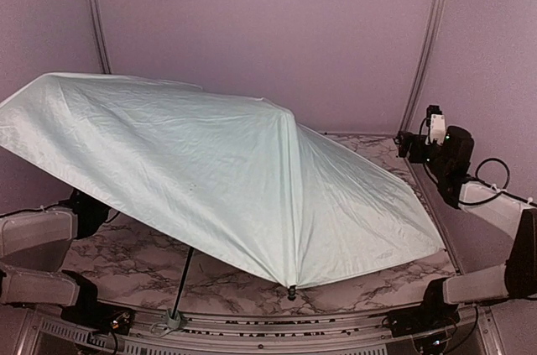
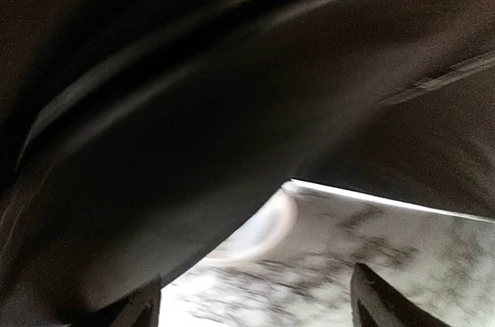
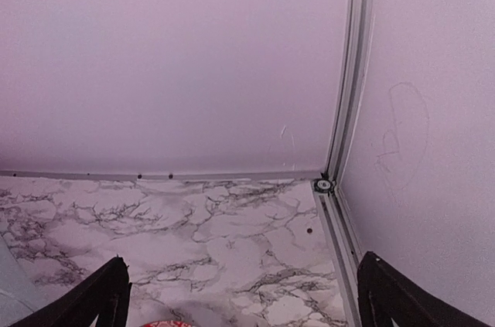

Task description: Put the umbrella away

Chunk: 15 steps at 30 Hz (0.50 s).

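Note:
The umbrella (image 1: 210,162) stands open over most of the marble table, its pale mint canopy tilted up at the left. Its black shaft (image 1: 183,279) runs down to the small green handle (image 1: 174,319) at the table's near edge. My left arm reaches under the canopy, so the top view hides its gripper. In the left wrist view my left gripper (image 2: 259,311) is open with nothing between its fingers, and the dark underside of the canopy (image 2: 193,110) fills the view above. My right gripper (image 3: 251,304) is open and empty, beside the canopy's right edge (image 3: 9,288).
The marble table (image 1: 394,275) is walled by pale panels with metal corner posts (image 1: 426,44). A rail (image 3: 340,234) runs along the table's right side. A sliver of a red patterned thing (image 3: 162,324) shows at the bottom of the right wrist view.

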Each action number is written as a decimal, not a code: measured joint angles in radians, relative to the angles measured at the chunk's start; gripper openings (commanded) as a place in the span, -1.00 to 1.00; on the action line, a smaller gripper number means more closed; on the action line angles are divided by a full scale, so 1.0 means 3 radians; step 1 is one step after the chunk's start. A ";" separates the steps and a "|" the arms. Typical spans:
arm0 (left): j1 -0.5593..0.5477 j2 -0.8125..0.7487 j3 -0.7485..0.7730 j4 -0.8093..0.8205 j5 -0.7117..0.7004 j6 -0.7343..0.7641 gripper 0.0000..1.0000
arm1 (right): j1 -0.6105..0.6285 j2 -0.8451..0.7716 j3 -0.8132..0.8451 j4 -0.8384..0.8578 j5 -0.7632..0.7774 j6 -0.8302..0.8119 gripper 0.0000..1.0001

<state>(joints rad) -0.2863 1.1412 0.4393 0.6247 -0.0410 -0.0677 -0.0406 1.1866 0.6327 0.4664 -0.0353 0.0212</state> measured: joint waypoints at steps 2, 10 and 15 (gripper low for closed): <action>-0.0125 -0.0239 -0.0036 -0.0156 0.0043 -0.0022 0.54 | 0.0000 -0.0023 0.0170 -0.0421 -0.0028 0.0027 0.93; -0.0455 -0.1251 -0.0258 -0.0680 0.0474 -0.0228 0.47 | -0.0005 -0.0066 0.0548 -0.1474 -0.0334 0.0178 0.80; -0.0763 -0.1391 -0.0201 -0.1180 0.0938 -0.0266 0.66 | -0.0005 -0.0141 0.0907 -0.1878 -0.0467 0.0220 0.79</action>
<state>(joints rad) -0.5152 0.7238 0.3790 0.2707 0.2405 -0.1474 -0.0422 1.1442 0.9047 -0.0971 -0.1753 0.0872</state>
